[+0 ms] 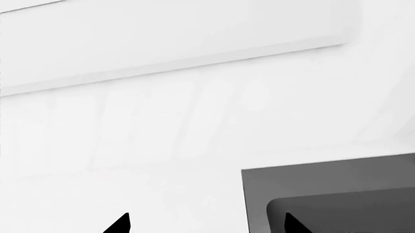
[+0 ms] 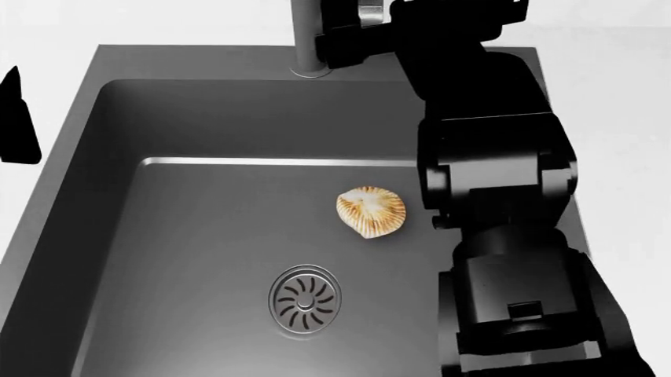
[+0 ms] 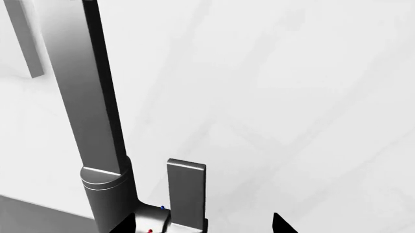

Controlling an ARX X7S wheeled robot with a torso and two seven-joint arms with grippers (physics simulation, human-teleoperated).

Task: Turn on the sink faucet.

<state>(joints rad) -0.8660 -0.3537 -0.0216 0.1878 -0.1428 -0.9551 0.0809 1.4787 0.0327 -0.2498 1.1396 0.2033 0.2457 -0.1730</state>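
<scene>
Faucet: grey brushed-metal sink faucet [image 2: 306, 38], 12 o'clock on dark matte sink [image 2: 115, 102] rim | handling: rigid, slick; push flat side lever [image 3: 186, 194] | right gripper [image 3: 204, 224] spread, straddling lever | left gripper [image 1: 206, 224] spread, empty

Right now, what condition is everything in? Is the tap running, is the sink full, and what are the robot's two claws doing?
sink faucet: upright, no water visible, lever standing between the right gripper's fingertips.
sink: dry, no water pooled.
drain: uncovered, slots visible.
shell-like object: lying on the basin floor, untouched.
right gripper: open, at the lever.
left gripper: open, holding nothing, over the counter beside the sink corner.
</scene>
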